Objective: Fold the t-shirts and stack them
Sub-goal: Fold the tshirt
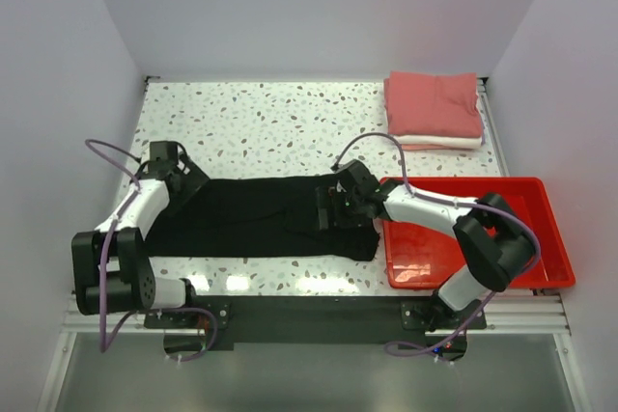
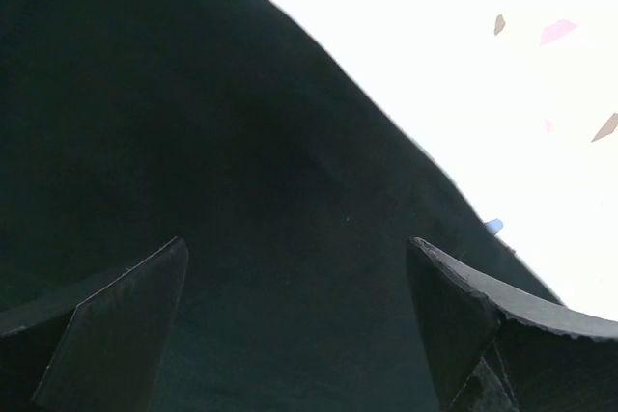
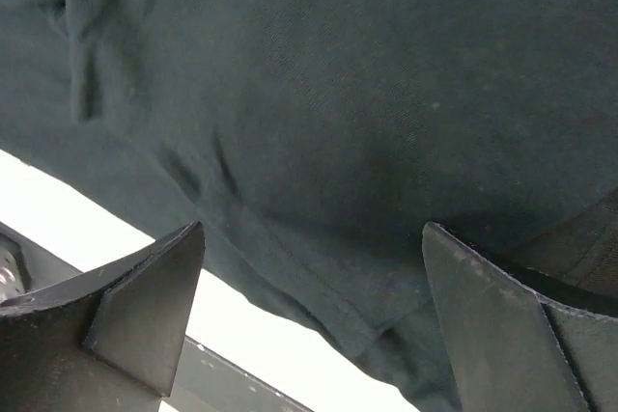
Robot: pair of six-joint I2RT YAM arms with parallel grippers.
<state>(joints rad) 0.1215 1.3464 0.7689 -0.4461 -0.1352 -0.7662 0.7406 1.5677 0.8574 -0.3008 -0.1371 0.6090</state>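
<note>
Tabletop (image 1: 261,123): white with dark speckles.
Black t-shirt (image 1: 241,214): plain soft cloth, spread flat as a long band across the near tabletop, lightly creased, right end just beside the tray.
Red tray (image 1: 425,262): near right corner.
Pink t-shirt (image 1: 433,103): folded, on top of the white one, far right corner.
White t-shirt (image 1: 446,142): folded, underneath.
Left gripper (image 2: 297,243): jaws spread wide, low over the shirt's left edge.
Right gripper (image 3: 314,229): jaws spread wide, low over the shirt's right part.

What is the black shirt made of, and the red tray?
The black t-shirt looks like soft matte knit cloth: it wrinkles and shows a fine weave up close. The red tray looks like smooth, slightly glossy plastic, with stiff raised walls.
</note>
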